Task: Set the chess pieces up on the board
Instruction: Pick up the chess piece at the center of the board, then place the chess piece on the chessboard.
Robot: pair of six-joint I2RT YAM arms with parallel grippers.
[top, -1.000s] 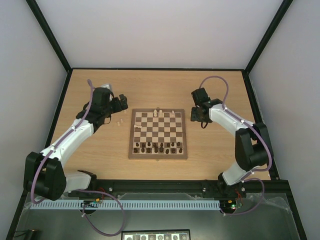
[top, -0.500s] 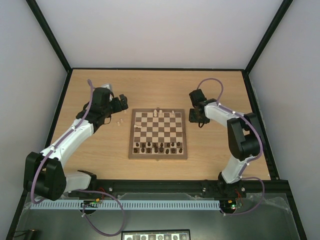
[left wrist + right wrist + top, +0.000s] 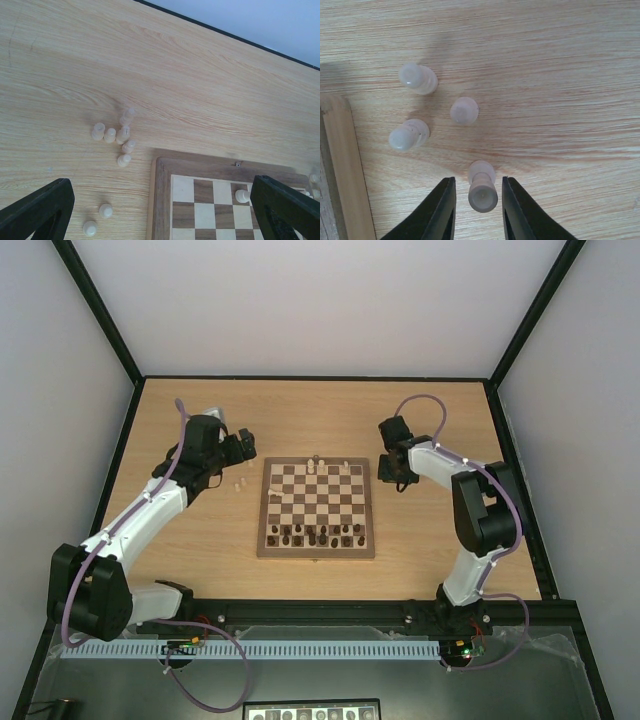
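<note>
My right claw sits narrow astride a pale chessman, not yet touching, so I'd pinch squarely and lift straight, sparing the three chessmen just ahead.

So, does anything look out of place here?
Yes. Many pale chess pieces are off the board: a cluster on the table at its left, four more at its right, one of them inside the open right pincer.
</note>
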